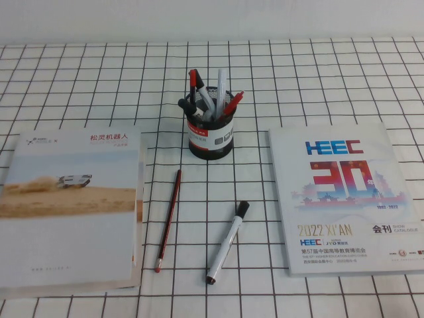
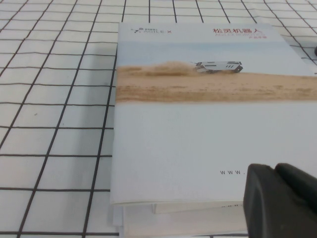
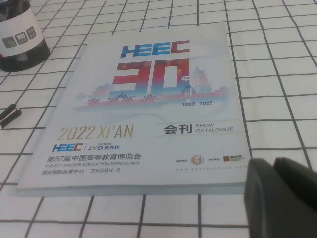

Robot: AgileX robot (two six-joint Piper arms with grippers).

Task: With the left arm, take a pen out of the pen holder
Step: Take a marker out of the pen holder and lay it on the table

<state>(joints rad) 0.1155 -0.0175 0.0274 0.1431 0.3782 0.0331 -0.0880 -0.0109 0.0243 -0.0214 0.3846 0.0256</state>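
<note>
Risk list. Left gripper [image 2: 276,171], tips together and empty, sits lower right of left wrist frame, over white sand-scene booklet [image 1: 69,205]; reaching unopened would likely knock pens [image 1: 211,99]. Loose red pencil [image 1: 168,220] and white black-capped marker [image 1: 227,242], lower centre: wrong pick possible. Black mesh pen holder [image 1: 210,140], centre, crammed: may tip. Right gripper [image 3: 275,163], tips together, over white HEEC catalogue [image 1: 344,199], right.

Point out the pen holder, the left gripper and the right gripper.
pen holder [image 1: 210,140], high view, its front label.
left gripper [image 2: 274,171], left wrist view, shut fingertips, above the booklet [image 2: 198,148].
right gripper [image 3: 272,166], right wrist view, shut fingertips, above the catalogue [image 3: 148,99].
</note>
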